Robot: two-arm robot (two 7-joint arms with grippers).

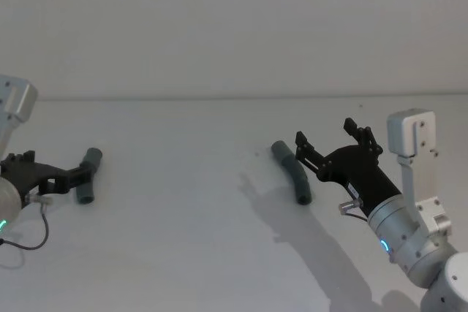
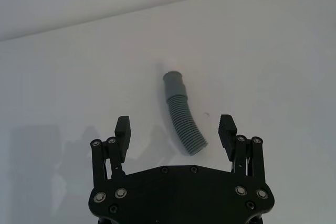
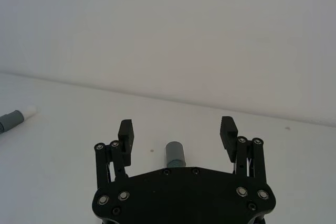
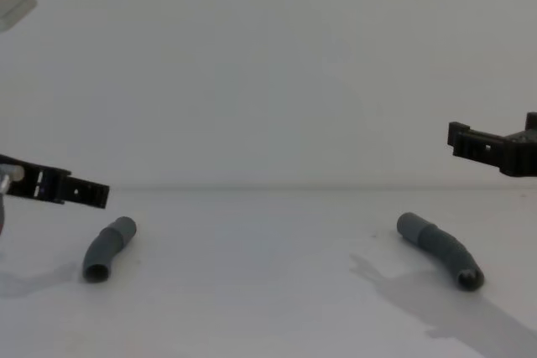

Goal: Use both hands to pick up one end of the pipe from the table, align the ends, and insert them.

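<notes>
While both arms hang over our white bench [image 1: 183, 253], we see the left end effector [image 2: 175, 125] spread wide just above the left pipe piece [image 2: 182, 124]. The right end effector [image 1: 326, 133] gapes equally over the right pipe piece [image 1: 292, 173]. From the right wrist we catch a whitish tip [image 3: 29, 110] on the far piece.

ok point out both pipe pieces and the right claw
left pipe piece [image 4: 107, 247], chest view, middle of the tube
right pipe piece [image 4: 438, 245], chest view, middle of the bend
right claw [image 1: 326, 131], head view, midway between its open fingertips
</notes>
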